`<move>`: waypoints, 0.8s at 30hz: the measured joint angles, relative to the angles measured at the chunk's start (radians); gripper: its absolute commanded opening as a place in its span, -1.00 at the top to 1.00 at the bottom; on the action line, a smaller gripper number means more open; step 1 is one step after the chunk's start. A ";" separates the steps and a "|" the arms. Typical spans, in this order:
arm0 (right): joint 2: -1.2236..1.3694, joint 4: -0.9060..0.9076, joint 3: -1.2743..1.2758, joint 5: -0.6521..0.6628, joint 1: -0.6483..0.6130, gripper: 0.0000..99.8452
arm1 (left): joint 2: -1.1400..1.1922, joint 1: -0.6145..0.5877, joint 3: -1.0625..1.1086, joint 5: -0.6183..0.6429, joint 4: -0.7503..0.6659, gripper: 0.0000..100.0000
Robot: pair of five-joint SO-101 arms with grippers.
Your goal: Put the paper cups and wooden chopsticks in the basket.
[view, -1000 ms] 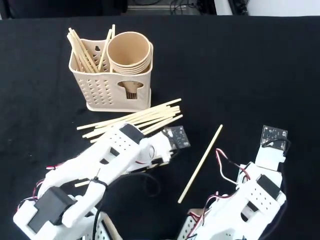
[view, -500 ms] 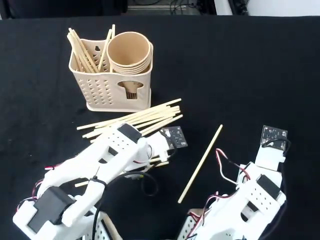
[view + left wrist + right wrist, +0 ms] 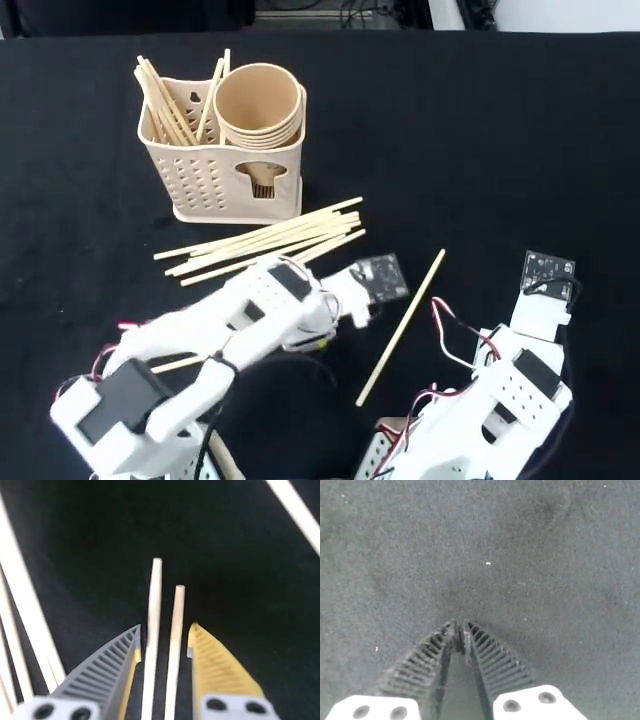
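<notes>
A beige basket (image 3: pixel 215 180) stands at the back left, with several chopsticks (image 3: pixel 165 100) in one compartment and stacked paper cups (image 3: pixel 258 103) in the other. Several loose chopsticks (image 3: pixel 265 240) lie fanned on the black cloth in front of it; some show as pale sticks (image 3: pixel 20 610) in the left wrist view. A single chopstick (image 3: pixel 400 328) lies apart to the right. My left arm (image 3: pixel 270 300) reaches over the near end of the pile. Its gripper (image 3: pixel 165 626) is part open around two chopsticks (image 3: pixel 152 610) that stick out past the fingertips. My right gripper (image 3: pixel 458 630) is shut and holds nothing, above bare cloth.
The right arm (image 3: pixel 520 385) rests at the front right corner. Black cloth (image 3: pixel 480 150) covers the whole table, with open room to the right of the basket and at the back right.
My left arm has swung to the right, its wrist now nearer the single chopstick. The right arm has not moved.
</notes>
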 measured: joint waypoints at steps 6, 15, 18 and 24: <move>0.000 0.000 0.000 0.000 0.000 0.97 | 0.037 -0.009 -0.025 0.000 0.008 0.74; 0.000 0.000 0.000 0.000 0.000 0.97 | 0.051 -0.023 -0.097 -0.054 0.192 0.94; 0.000 0.000 0.000 0.000 0.000 0.97 | 0.051 -0.026 -0.101 -0.028 0.215 0.94; 0.000 0.000 0.000 0.000 0.000 0.97 | 0.051 0.011 -0.101 -0.014 0.224 0.94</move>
